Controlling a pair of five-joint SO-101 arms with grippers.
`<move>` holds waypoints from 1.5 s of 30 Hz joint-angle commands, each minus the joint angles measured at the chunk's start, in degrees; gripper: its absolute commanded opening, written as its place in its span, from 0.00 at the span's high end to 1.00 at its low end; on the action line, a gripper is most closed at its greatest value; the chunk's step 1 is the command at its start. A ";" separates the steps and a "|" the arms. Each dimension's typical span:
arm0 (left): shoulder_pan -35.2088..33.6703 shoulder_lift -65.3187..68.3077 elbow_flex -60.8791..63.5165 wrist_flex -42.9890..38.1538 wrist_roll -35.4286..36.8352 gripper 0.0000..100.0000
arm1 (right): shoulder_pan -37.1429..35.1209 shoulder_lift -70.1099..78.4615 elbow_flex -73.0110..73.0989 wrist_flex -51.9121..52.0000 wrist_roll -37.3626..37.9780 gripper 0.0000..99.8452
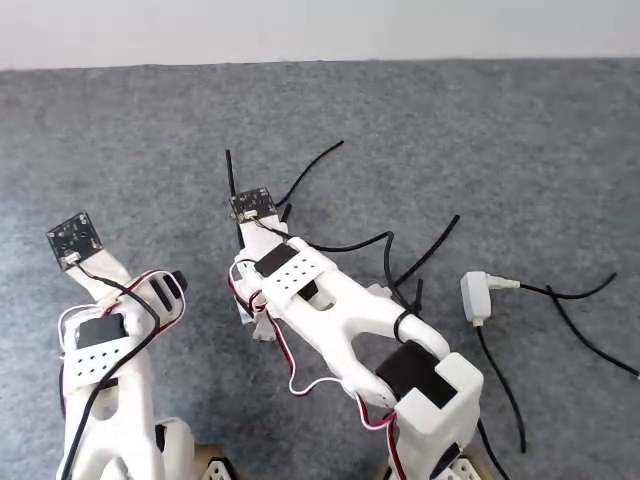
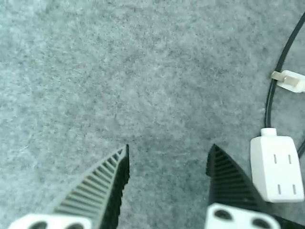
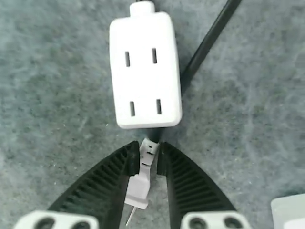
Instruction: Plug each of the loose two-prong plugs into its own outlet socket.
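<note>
Right wrist view: right gripper (image 3: 147,148) pinches a plug (image 3: 138,183), just short of the socket (image 3: 145,71), mid-carpet. Left wrist view: left gripper (image 2: 169,148) spread wide over bare carpet (image 2: 119,71), second plug (image 2: 288,80) loose nearby. High view adds a white block (image 1: 475,295) toward the carpet's right edge.

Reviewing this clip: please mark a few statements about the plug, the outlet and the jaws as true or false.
1. The right jaws are shut on a white plug. True.
2. The outlet block already has a plug in it. False: all its slots are empty.
3. The left jaws hold a plug. False: they stand open over bare carpet.
4. The outlet block lies flat with its slots facing up. True.
</note>
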 commanded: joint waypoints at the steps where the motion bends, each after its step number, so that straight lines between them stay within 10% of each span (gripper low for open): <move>1: 0.00 -1.41 -0.57 -1.14 -0.70 0.75 | 0.75 -0.31 -2.73 -1.01 0.70 0.92; 28: 0.09 -1.41 -0.48 -1.05 -2.55 0.75 | 2.51 4.44 -8.26 5.23 0.79 0.99; 37: 0.09 -1.41 -0.48 -1.41 -2.55 0.75 | -2.24 -9.01 -8.44 18.42 15.03 0.99; 45: 0.26 -1.41 -0.48 -1.41 -2.55 0.75 | 16.22 -31.60 2.37 21.05 22.68 0.99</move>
